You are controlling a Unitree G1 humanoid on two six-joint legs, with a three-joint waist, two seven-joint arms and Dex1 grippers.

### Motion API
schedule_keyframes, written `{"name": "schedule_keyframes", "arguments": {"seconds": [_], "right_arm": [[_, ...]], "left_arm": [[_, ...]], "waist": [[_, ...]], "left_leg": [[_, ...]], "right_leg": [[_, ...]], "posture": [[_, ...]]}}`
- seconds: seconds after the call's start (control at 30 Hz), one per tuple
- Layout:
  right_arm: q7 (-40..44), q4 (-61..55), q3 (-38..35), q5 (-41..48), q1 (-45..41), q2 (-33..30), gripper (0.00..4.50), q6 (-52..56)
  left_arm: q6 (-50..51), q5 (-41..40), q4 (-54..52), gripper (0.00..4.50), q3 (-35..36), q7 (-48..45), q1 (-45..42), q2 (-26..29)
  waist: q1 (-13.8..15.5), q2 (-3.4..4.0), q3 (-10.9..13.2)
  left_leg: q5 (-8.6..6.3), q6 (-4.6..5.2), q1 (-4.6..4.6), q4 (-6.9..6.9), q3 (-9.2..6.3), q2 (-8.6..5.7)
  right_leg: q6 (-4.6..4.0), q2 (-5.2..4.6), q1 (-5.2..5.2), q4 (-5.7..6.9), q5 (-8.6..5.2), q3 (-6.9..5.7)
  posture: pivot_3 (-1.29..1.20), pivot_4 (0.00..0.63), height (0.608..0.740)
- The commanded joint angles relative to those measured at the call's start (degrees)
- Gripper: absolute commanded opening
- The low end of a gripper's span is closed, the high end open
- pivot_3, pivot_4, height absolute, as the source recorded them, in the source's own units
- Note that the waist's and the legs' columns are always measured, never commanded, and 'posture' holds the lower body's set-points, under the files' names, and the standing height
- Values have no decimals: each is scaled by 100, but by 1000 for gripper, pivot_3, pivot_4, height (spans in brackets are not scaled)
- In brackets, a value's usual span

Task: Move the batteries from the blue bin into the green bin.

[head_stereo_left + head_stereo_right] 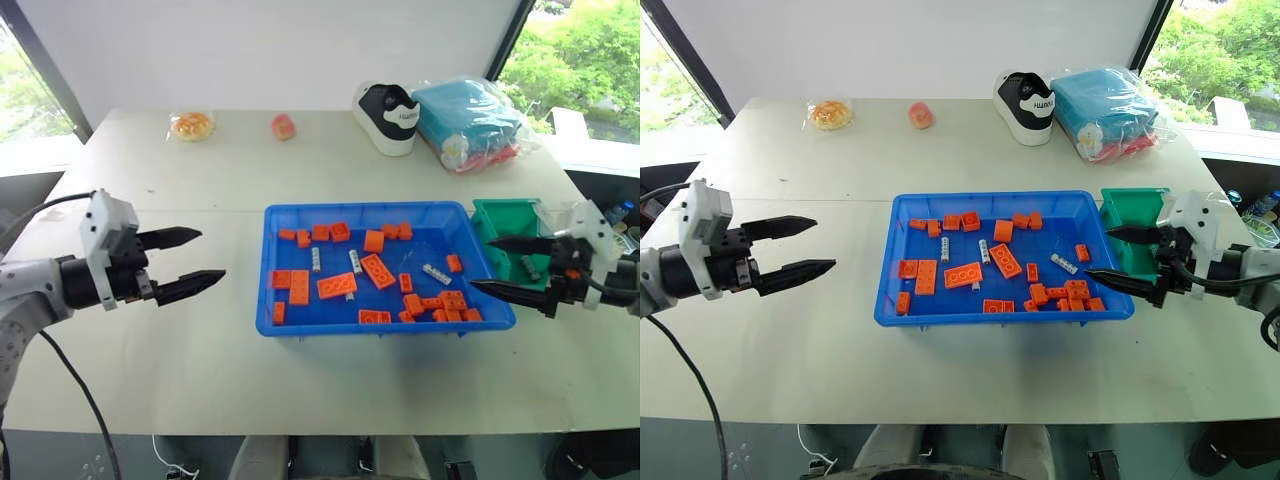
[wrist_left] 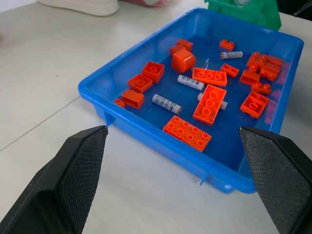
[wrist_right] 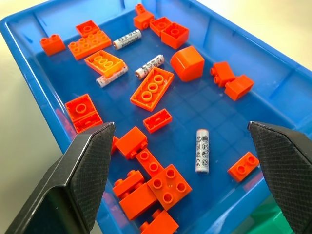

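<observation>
Hovering above the bench (image 1: 200, 370) on either side of the blue bin (image 1: 268, 300), both arms reached inward with fingers spread wide and nothing held. The left pincer (image 1: 190, 262) hung well left of the bin, pointing toward it and tilted slightly down. The right pincer (image 1: 505, 266) sat at the bin's right end, one finger over the green bin (image 1: 500, 215) and the other over the blue rim.

The batteries (image 3: 203, 150) lay inside the blue bin among scattered orange bricks (image 3: 152, 88): one alone near the right end, three more toward the middle, each flat on the floor of the bin. The green bin stood touching the blue bin's right side, with a small dark thing inside that could not be made out.

The bench was pale and plain. Along its far edge lay a black-and-white shoe (image 1: 388, 115), a bagged teal bundle (image 1: 470, 120), a small pink thing (image 1: 284, 126) and a bagged yellow snack (image 1: 192, 125). Behind stood a white wall, with windows showing green trees at both corners.
</observation>
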Motion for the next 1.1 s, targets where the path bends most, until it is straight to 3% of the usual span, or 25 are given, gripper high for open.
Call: {"name": "schedule_keyframes", "arguments": {"seconds": [0.03,0.73,0.87,1.1], "right_arm": [[0,-1,-66,25,-141,9,4477,-68],[23,39,178,-3,-450,52,4477,-41],[-263,-79,652,68,-1093,168,4477,441],[-968,-745,2193,-8,-2426,890,4477,1831]], "left_arm": [[-95,-10,-152,4500,161,25,28,-1],[63,-264,-459,4500,89,363,6,-49],[73,-219,-622,4500,-6,325,146,-33],[135,-369,-625,4500,-86,165,66,28]], "waist": [[2,0,0],[0,-6,-4],[-20,-8,-5],[7,-22,-9]], "left_leg": [[0,0,0,0,0,1],[1,0,4,1,10,4],[1,0,6,1,16,5],[4,-3,-2,0,38,33]], "right_leg": [[0,0,-1,0,0,0],[-4,2,-2,5,3,-2],[-7,3,-8,12,6,-1],[-34,15,-38,22,22,-3]], "posture": [[0,150,725],[0,150,725],[0,150,725],[0,150,725]]}}
